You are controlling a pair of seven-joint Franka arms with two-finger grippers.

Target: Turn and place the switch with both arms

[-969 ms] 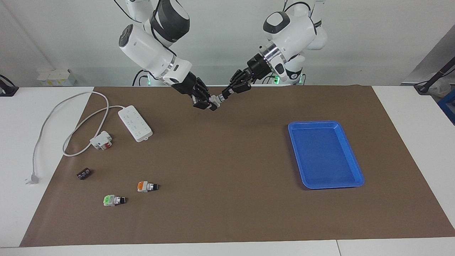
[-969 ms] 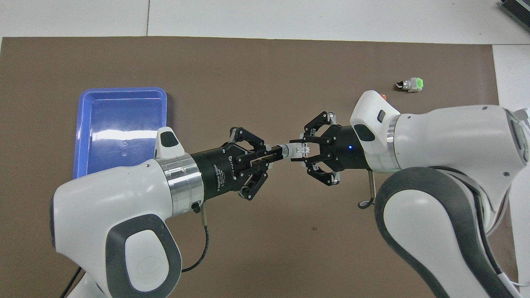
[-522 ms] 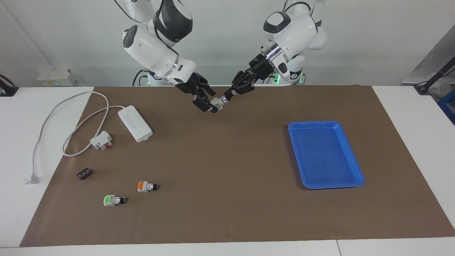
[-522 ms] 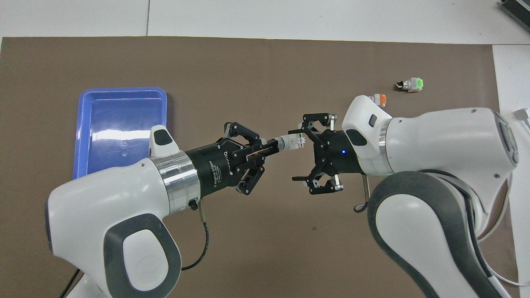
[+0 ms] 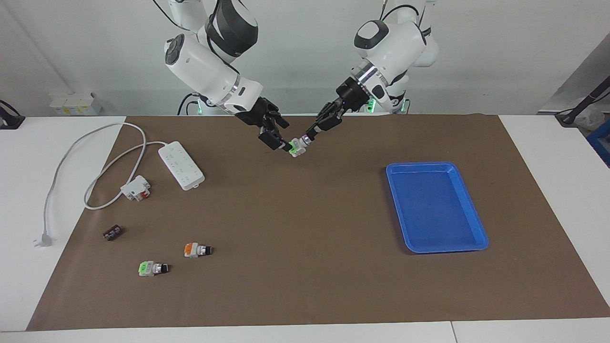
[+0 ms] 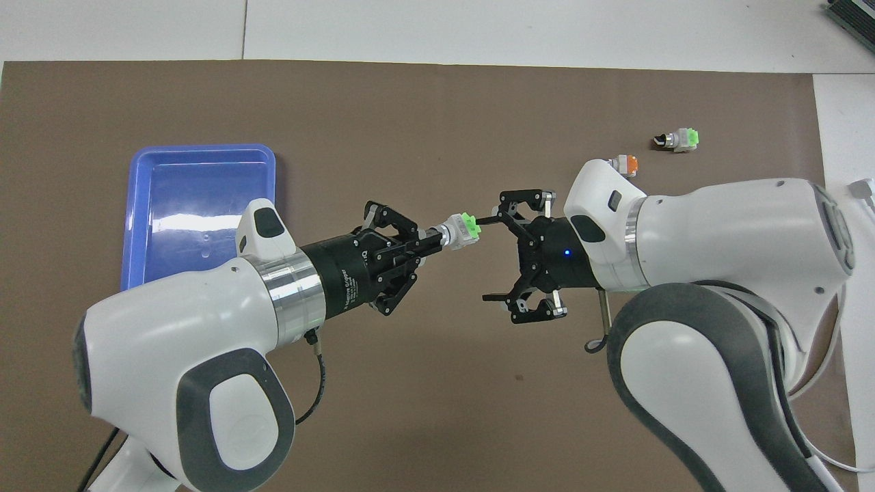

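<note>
The switch (image 5: 299, 145) (image 6: 459, 230) hangs in the air over the brown mat, whitish-grey body with its green block turned up toward the overhead camera. My left gripper (image 5: 310, 134) (image 6: 431, 244) is shut on its black knob end and holds it alone. My right gripper (image 5: 279, 133) (image 6: 485, 260) stands open right beside the switch's body end. One of its fingertips (image 6: 484, 220) is close to the green block, and the frames do not settle whether it touches. The blue tray (image 5: 436, 209) (image 6: 198, 205) lies at the left arm's end of the table with nothing in it.
An orange-block switch (image 5: 196, 249) (image 6: 625, 165) and a bright green-block switch (image 5: 151, 268) (image 6: 678, 139) lie at the right arm's end. Nearer to the robots there are a white power strip (image 5: 181, 165) with its cable, a white-and-red part (image 5: 136, 187) and a small dark block (image 5: 112, 233).
My right gripper has opened and let go of the switch. My left gripper has turned the switch so its green block shows, and carried it slightly toward the tray.
</note>
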